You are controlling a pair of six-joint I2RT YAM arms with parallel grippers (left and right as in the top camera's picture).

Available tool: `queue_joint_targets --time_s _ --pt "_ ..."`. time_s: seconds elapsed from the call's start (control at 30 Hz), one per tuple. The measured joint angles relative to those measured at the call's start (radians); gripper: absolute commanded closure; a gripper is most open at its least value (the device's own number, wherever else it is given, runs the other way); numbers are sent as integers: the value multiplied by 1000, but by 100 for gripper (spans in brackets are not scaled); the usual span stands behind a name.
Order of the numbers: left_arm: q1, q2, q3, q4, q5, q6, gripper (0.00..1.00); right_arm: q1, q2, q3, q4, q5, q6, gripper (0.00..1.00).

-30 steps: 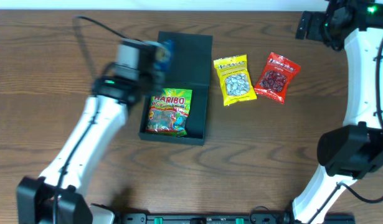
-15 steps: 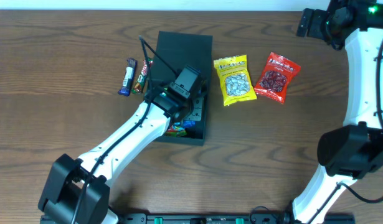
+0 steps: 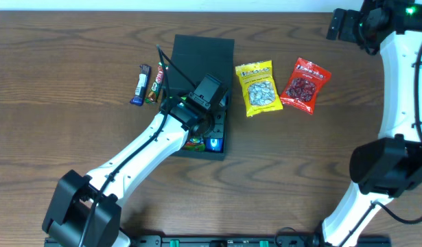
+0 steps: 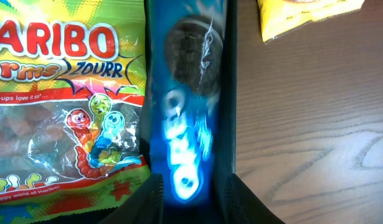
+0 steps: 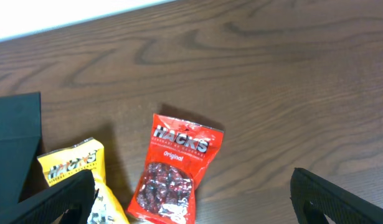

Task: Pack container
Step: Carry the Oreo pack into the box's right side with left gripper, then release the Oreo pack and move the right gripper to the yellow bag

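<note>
My left arm has swung from the container's far left corner across to its right side, and over the last half second it has hardly shifted. What is new is the blue Oreo packet, which now shows brighter at the near right corner in the overhead view. From the left wrist it lies lengthwise along the right wall of the container, touching the Haribo bag that fills the rest of the floor.

The left gripper straddles the near end of the packet, a finger at each edge. I cannot tell whether it is clamped or has already let go. I read this as the packet seated in the box, so the next job is to free it and lift clear without dragging it out.

The right gripper hangs wide apart and empty at the far right corner of the table.

Four items are not yet packed. The yellow Hacks packet lies just beside the box, with the red Hacks packet next to it. Two small bars lie side by side on the left. The lid lies folded back flat.

The table is dark wood grain, flat and dry-looking. Of the room I see only a pale strip beyond its far edge.
</note>
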Motion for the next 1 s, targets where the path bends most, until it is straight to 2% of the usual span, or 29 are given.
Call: queue_joint_targets --time_s 0.07,0.27,0.4,0.43,0.5,0.6,0.7,0.83,1.0 --pt "0 0 0 -3 5 -4 47 0 0 0 3 0 0 1" --pt "2 0 0 3 10 0 47 0 0 0 9 0 0 1" --pt "25 0 40 -1 -70 19 46 0 0 0 10 0 0 1" --pt "40 -1 69 0 -115 33 43 0 0 0 10 -1 0 1" --pt "63 -7 110 4 -193 56 28 0 0 -3 13 -34 -13 1" --pt "129 -50 164 10 -362 104 23 2 5 -18 23 -145 -53 1" --pt "208 -91 172 18 -451 142 19 17 32 -21 34 -211 -93 1" --pt "354 -100 174 20 -505 167 13 60 106 -23 39 -266 -123 1" --pt "485 -97 174 21 -501 213 13 111 187 -31 43 -291 -137 1"
